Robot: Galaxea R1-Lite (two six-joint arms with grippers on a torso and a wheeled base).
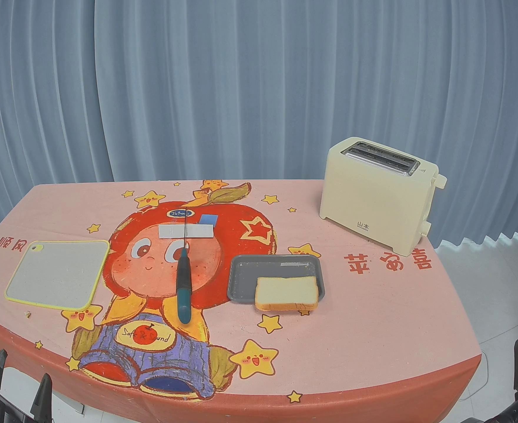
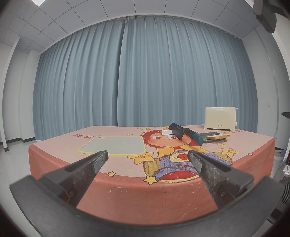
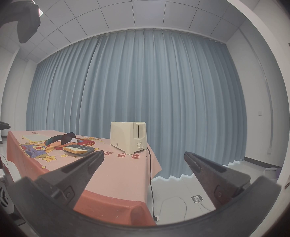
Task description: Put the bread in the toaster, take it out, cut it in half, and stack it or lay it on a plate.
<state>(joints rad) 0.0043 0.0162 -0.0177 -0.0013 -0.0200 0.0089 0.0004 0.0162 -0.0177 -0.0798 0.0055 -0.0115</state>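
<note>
While my left end effector point(image 2: 147, 155) and right end effector point(image 3: 144, 155) stood open, bread point(image 1: 286, 292) lay on grey tray point(image 1: 259, 265) | toaster point(image 1: 376, 192) stood behind it, apart.

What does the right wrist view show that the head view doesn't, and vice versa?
Right wrist view: the toaster side-on, its cord hanging down past the table edge, and a floor socket. Head view: the toaster's top slots from above. Both: the toaster, the bread on the grey tray, the knife and the cutting board.
</note>
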